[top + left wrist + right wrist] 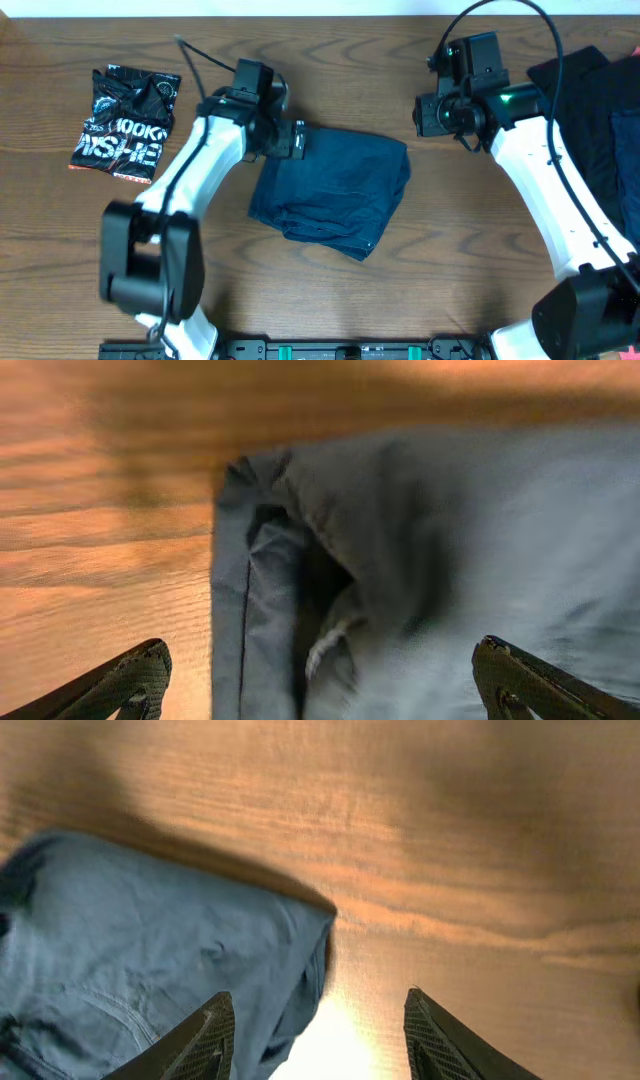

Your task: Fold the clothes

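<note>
Left hand (pixel 320 650) wide open and empty over clothes (pixel 450 540), inner fold only in wrist view.

left gripper (pixel 320 695) jaws wide apart, right gripper (pixel 325 1040) jaws parted, both empty

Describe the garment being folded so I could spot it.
Look at the middle of the table. The garment lies there alone, folded roughly square. Unlike the black lettered item far left, it is plain navy; the other cloths are heaped at the right edge.
</note>
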You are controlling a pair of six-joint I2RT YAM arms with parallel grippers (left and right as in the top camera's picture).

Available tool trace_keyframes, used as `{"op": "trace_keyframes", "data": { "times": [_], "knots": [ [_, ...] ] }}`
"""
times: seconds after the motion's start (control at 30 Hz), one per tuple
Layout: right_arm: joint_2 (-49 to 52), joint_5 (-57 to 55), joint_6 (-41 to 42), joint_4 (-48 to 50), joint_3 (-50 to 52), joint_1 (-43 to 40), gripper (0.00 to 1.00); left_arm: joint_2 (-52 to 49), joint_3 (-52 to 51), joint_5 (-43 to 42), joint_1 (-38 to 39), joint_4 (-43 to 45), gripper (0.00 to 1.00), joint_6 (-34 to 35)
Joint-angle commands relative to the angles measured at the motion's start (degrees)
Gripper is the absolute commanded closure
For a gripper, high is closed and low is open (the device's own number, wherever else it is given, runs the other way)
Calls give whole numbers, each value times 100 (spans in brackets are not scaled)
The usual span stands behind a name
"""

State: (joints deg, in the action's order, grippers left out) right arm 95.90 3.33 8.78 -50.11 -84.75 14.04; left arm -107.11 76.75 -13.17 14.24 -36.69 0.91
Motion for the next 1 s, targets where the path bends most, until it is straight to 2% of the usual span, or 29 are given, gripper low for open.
{"op": "trace_keyframes", "data": {
  "times": [0.0, 0.37, 0.4, 0.43, 0.5, 0.57, 0.63, 0.77, 0.83, 0.97],
  "knots": [
    [37, -35, 39, -72, 13, -15, 47, -273, -35, -50, -72, -28, 2, -540],
    [37, -59, 39, -205, 13, -22, 46, -1287, -46, -81, -76, -133, 1, -474],
    [37, -59, 39, -208, 13, -22, 47, -1346, -50, -164, -72, -177, 4, -474],
    [37, -57, 39, -210, 13, -22, 46, -1366, -55, -269, -66, -210, 15, -474],
    [37, -59, 39, -205, 13, -22, 47, -1388, -57, -461, -66, -256, 44, -474],
    [37, -61, 39, -199, 13, -26, 46, -1381, -55, -708, -68, -289, 62, -476],
    [37, -92, 39, -199, 13, -39, 47, -1362, -55, -874, -68, -293, 94, -474],
    [37, -343, 39, -258, 13, -44, 47, -1180, 13, -761, -184, -278, 94, -229],
    [37, -428, 39, -308, 13, -57, 46, -984, 142, -527, -385, -240, 94, 138],
    [37, -588, 39, -365, 13, -90, 47, -444, 269, -251, -922, 35, 94, 413]
  ]
}}
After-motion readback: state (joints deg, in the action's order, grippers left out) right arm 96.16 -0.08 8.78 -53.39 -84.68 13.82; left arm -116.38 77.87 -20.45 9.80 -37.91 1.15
